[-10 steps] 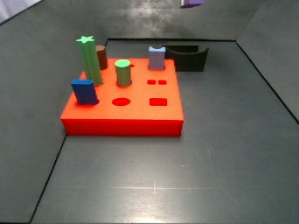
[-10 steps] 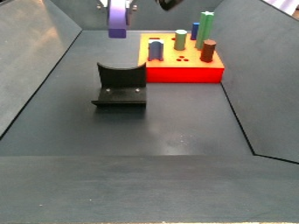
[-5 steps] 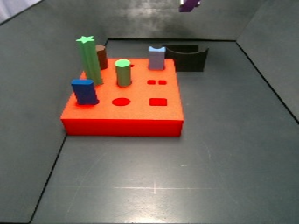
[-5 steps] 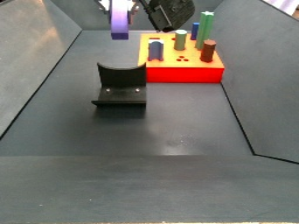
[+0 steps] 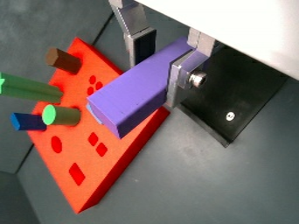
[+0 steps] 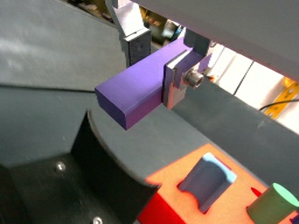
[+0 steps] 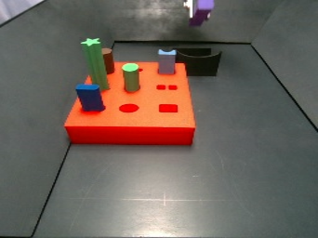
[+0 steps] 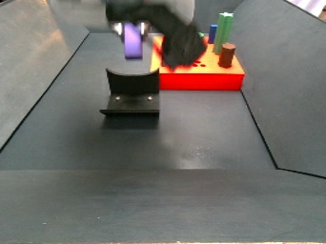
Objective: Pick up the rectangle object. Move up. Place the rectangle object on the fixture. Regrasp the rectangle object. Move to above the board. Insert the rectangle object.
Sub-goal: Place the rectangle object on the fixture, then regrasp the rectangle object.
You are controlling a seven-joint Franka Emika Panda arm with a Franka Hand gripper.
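Note:
The rectangle object is a purple block, held crosswise between my gripper's silver fingers in both wrist views. The gripper is shut on it. In a side view the block hangs in the air just above the fixture, with the dark blurred gripper over it. In a side view the block shows at the back, above the fixture. The red board lies beside the fixture.
On the board stand a tall green star peg, a brown cylinder, a green cylinder, a blue block and a grey-blue piece. Open holes lie on its near right part. Dark walls enclose the floor.
The gripper has come down with the purple block, from near the upper edge of the side views to just above the fixture. Nothing on the board has moved.

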